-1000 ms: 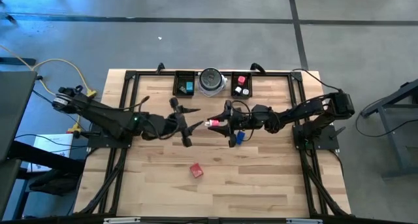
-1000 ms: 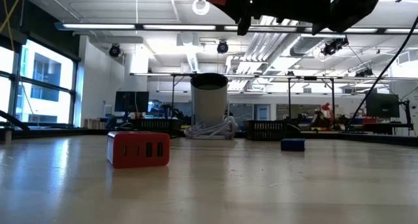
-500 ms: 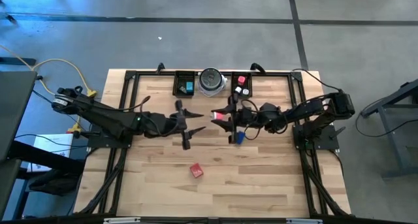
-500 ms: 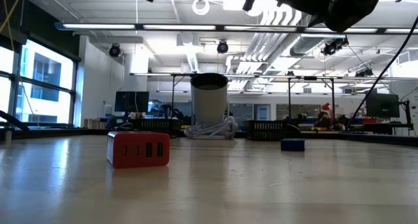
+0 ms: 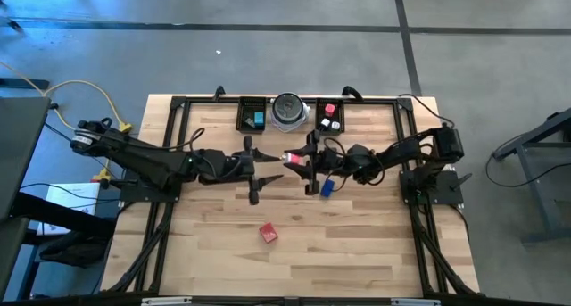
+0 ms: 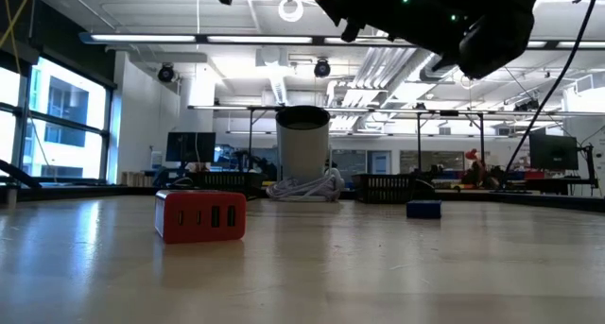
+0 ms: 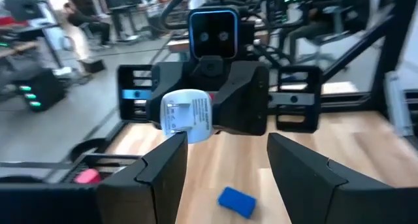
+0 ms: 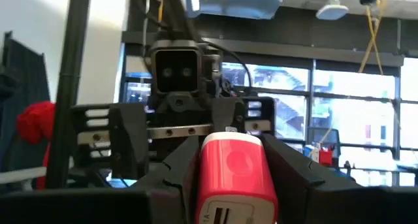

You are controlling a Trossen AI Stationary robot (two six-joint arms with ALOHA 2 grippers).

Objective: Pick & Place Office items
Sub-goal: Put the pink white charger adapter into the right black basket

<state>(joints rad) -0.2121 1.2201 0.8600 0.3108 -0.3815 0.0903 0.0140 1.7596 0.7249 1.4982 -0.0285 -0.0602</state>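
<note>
My right claw (image 5: 299,157) hangs above the middle of the table (image 5: 357,243), pinching a pink-and-white block (image 8: 232,170) between its fingers, well clear of the wood. My left claw (image 5: 264,166) faces it nose to nose, fingers half open and holding nothing. A blue block (image 5: 326,187) lies on the table just under the right arm, and a red block (image 5: 268,232) sits alone nearer the front edge. At the back edge, the two black trays (image 5: 251,115) hold more small pieces, flanking the tall white cylinder.
</note>
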